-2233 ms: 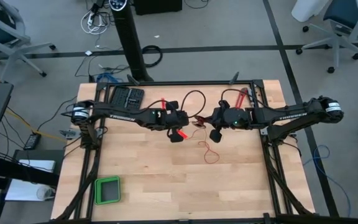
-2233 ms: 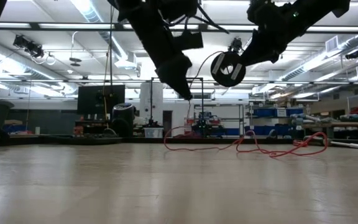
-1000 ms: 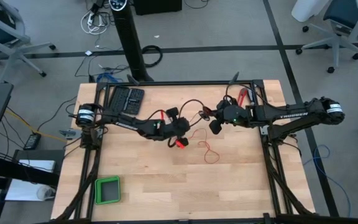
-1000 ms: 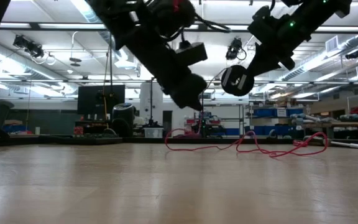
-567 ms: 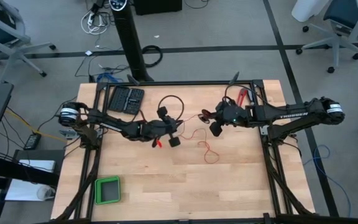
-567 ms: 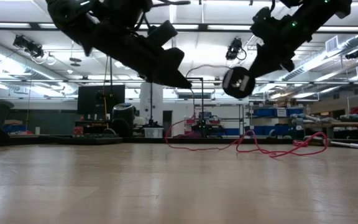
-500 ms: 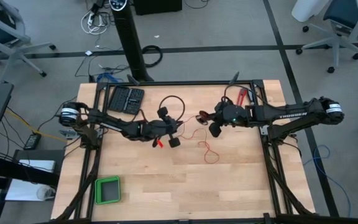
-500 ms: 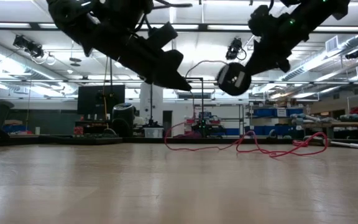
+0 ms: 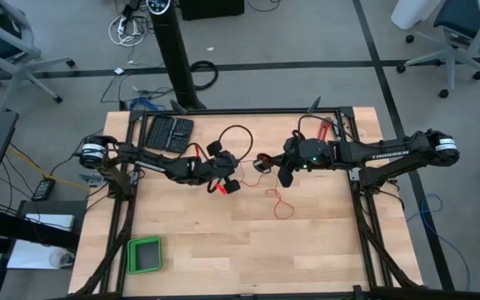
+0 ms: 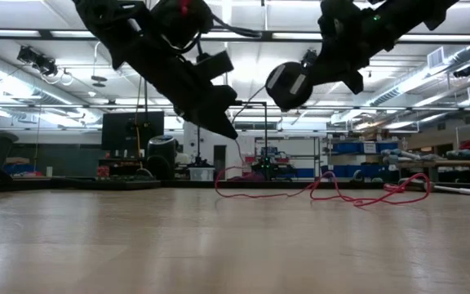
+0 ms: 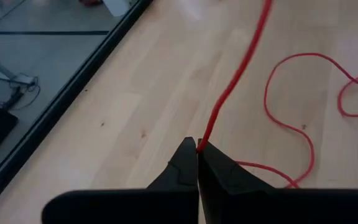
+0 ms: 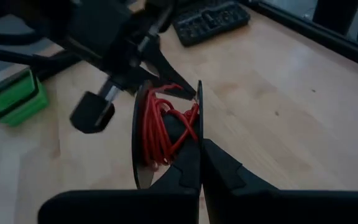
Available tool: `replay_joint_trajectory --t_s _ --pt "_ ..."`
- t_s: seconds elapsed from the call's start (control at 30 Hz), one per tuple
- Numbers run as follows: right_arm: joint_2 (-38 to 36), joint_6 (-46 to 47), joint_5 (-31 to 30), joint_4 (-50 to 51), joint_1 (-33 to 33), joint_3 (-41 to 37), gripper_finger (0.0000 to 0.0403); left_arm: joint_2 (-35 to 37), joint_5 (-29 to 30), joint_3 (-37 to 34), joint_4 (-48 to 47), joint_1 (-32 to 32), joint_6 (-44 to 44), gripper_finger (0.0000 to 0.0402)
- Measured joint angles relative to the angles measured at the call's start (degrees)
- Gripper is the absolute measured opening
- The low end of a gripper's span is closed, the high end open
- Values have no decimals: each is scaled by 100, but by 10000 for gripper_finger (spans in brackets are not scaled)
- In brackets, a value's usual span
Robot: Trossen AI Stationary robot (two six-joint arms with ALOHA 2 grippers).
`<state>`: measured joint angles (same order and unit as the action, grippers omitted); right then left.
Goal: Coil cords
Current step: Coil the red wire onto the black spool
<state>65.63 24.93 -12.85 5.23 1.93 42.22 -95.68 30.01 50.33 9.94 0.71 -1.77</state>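
While both arms hang over the middle of the bench (image 9: 223, 242), the left pincer (image 11: 197, 152) is pinched tight on the red cord (image 11: 238, 78), the strand coming straight out from between its closed tips and running away over the wood. In the high view that left pincer (image 9: 238, 167) sits just left of centre, above the boards, and the low view shows it (image 10: 233, 134) raised off the surface with a thin line of cord dropping from its tip. Over on the other side, the right pincer (image 12: 200, 149) is clamped shut on the rim of a dark spool (image 12: 166, 134), and you can see red windings already packed between the spool's two discs. The spool (image 9: 262, 163) hangs between the two arms in the high view, close to the left pincer's tip, and it shows as a dark round disc (image 10: 285, 85) up in the air in the low view. The right pincer (image 9: 272, 162) is right beside it. The loose remainder of the cord (image 9: 280, 202) lies in squiggly loops on the bench, just towards the front of the right arm, and in the low view it (image 10: 357, 192) trails flat along the far part of the surface. At the back left sits a black case of bits (image 9: 168, 132), a green box (image 9: 144, 255) rests near the front left corner, and a red-handled tool (image 9: 323, 130) lies at the back right, by the frame.
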Motion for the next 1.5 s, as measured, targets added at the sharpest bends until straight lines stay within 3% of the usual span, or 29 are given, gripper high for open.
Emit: replay_joint_trajectory --t_s 0.33,0.7,0.9,1.2,1.5 --pt "147 202 -697 -1491 70 -2 0 0 -93 4 463 -35 -176 1" --pt "1416 349 -1863 -3529 104 0 0 -4 64 7 656 -29 -411 1" --pt "2016 348 -2467 -4178 227 0 0 -7 12 275 69 -29 -769 1" --pt "2526 348 -2462 -4340 387 2 0 -7 -482 1090 -1097 74 -717 1" --pt "2511 -131 -2157 -3862 260 7 0 -7 -528 1825 -1927 241 165 1"
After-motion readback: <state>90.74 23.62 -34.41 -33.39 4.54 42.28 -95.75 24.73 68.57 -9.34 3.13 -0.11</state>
